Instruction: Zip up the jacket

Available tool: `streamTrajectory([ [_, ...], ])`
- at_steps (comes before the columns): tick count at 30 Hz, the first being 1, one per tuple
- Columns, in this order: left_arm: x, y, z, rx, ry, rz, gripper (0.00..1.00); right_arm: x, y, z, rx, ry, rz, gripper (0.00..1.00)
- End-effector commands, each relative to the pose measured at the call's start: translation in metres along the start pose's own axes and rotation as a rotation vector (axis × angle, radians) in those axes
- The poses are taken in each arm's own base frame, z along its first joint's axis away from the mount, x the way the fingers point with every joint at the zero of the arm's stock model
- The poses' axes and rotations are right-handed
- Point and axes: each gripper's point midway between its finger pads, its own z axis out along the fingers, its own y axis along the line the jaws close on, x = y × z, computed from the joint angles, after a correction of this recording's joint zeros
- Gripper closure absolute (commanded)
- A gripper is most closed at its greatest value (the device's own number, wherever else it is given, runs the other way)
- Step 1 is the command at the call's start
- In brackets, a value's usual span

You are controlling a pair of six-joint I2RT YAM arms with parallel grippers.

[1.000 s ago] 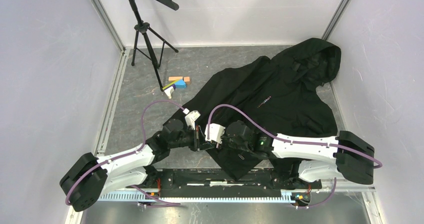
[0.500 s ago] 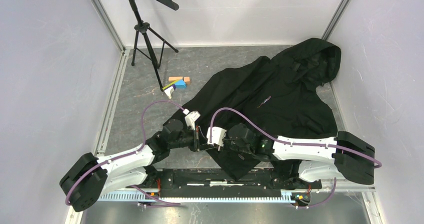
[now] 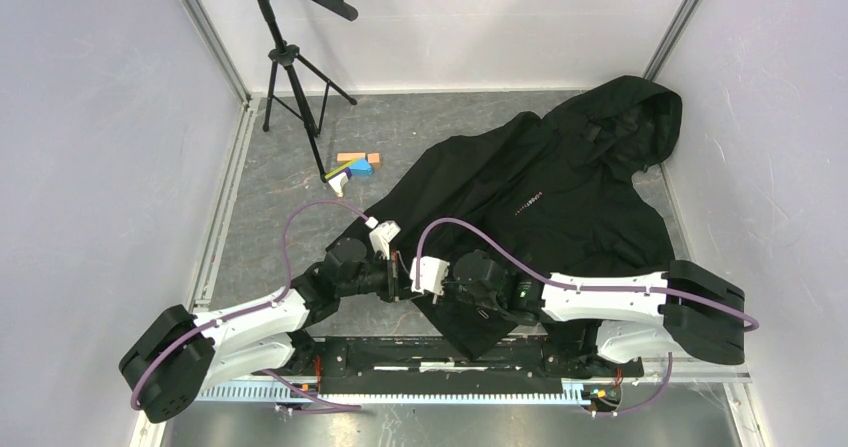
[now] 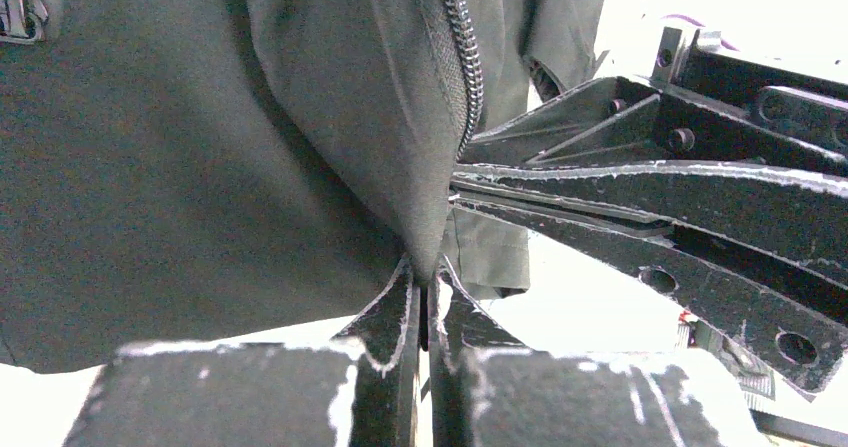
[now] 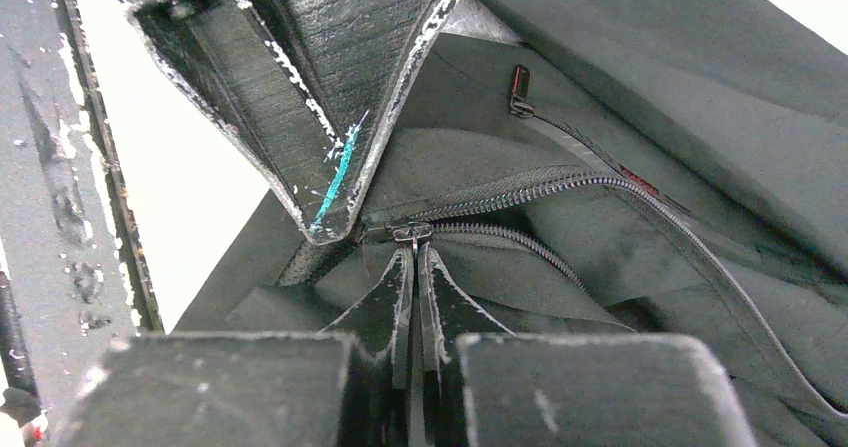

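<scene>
Left gripper (image 4: 425, 279) clamped on jacket (image 4: 180, 167) hem; right gripper (image 5: 413, 257) nearly closed, seemingly pinching zip slider (image 5: 410, 233). Zip teeth (image 5: 540, 187) run up-right away from its jaws.

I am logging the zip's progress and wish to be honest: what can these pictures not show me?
- Right wrist view: beyond the zip slider at the right gripper, the zipper teeth leave by the right edge; their far end is cut off.
- Left wrist view: the slider is hidden behind jacket fabric pinched by the left gripper.
- Top view: both fingertips are hidden under the grippers' bodies; the chest lettering is too small to read.
</scene>
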Motion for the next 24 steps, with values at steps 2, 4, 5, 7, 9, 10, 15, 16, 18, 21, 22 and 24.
streamTrajectory([
  [2, -0.001, -0.005, 0.000, 0.022, -0.001, 0.023, 0.98, -0.022, -0.022, -0.007, 0.094, -0.006, 0.023, 0.99],
  [4, 0.000, -0.001, 0.000, 0.000, 0.003, 0.016, 0.98, -0.023, -0.025, -0.010, 0.096, 0.028, 0.032, 1.00],
  [5, 0.001, 0.001, 0.000, -0.008, 0.008, 0.012, 0.98, -0.022, -0.026, -0.012, 0.094, 0.058, 0.034, 1.00],
  [7, 0.001, 0.002, 0.000, -0.017, 0.010, 0.011, 0.98, -0.021, -0.032, -0.016, 0.124, 0.120, 0.058, 1.00],
  [9, 0.002, 0.006, 0.000, -0.043, 0.013, 0.005, 0.98, -0.018, -0.038, -0.021, 0.151, 0.171, 0.076, 0.99],
  [10, 0.002, 0.008, 0.000, -0.053, 0.016, 0.001, 0.98, -0.016, -0.040, -0.024, 0.165, 0.193, 0.086, 1.00],
  [15, 0.005, 0.015, -0.001, -0.092, 0.027, -0.011, 0.98, -0.004, -0.055, -0.040, 0.249, 0.324, 0.087, 1.00],
  [16, 0.006, 0.015, -0.002, -0.091, 0.027, -0.010, 0.98, 0.000, -0.058, -0.043, 0.267, 0.355, 0.078, 0.99],
  [18, 0.006, 0.015, -0.003, -0.090, 0.026, -0.006, 0.98, 0.008, -0.067, -0.050, 0.321, 0.406, 0.055, 0.99],
  [21, 0.007, 0.015, -0.004, -0.094, 0.028, -0.006, 0.98, 0.015, -0.080, -0.061, 0.389, 0.468, 0.004, 0.99],
  [22, 0.008, 0.016, -0.005, -0.099, 0.033, -0.007, 0.98, 0.014, -0.083, -0.064, 0.393, 0.487, -0.013, 0.99],
  [24, 0.011, 0.017, -0.007, -0.107, 0.045, -0.007, 0.98, 0.017, -0.085, -0.069, 0.376, 0.539, -0.046, 0.99],
])
